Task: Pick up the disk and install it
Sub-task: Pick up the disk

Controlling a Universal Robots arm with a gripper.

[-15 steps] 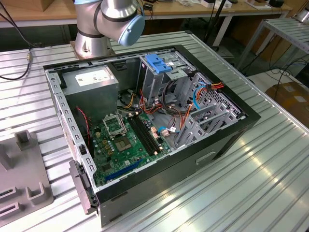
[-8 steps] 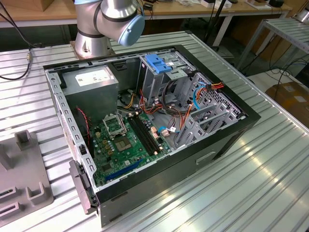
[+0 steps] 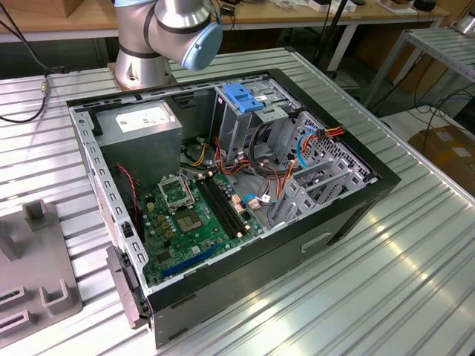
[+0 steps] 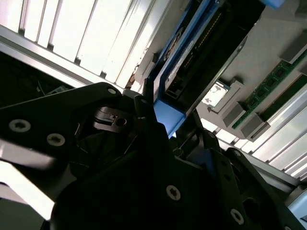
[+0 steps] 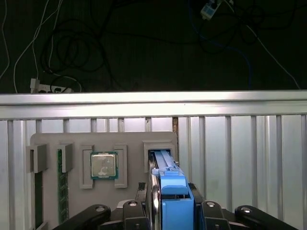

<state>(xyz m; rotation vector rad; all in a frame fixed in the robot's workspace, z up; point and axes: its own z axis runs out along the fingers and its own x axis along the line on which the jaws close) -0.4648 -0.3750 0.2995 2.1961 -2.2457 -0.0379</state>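
The disk [image 5: 171, 184], edged by its blue carrier frame, stands on edge in a slot at one end of a grey holder block [image 5: 129, 191]. My gripper [image 5: 170, 211] has one black finger against each side of it and is shut on the disk. In the second wrist view the disk [image 4: 192, 52] runs away from the gripper [image 4: 165, 122], its blue frame end pinched between the dark fingers [image 4: 144, 110]. The exterior view has the open computer case [image 3: 223, 185] with its metal drive cage [image 3: 252, 122], topped by a blue latch piece [image 3: 241, 96].
The holder block also carries a processor chip [image 5: 104, 165] and memory sticks [image 5: 61, 191]. It lies on a ribbed aluminium table [image 5: 240, 158], with cables on the dark floor beyond the edge. The arm's base [image 3: 141, 67] stands behind the case. Part of a grey block [image 3: 37, 282] lies at the exterior view's left.
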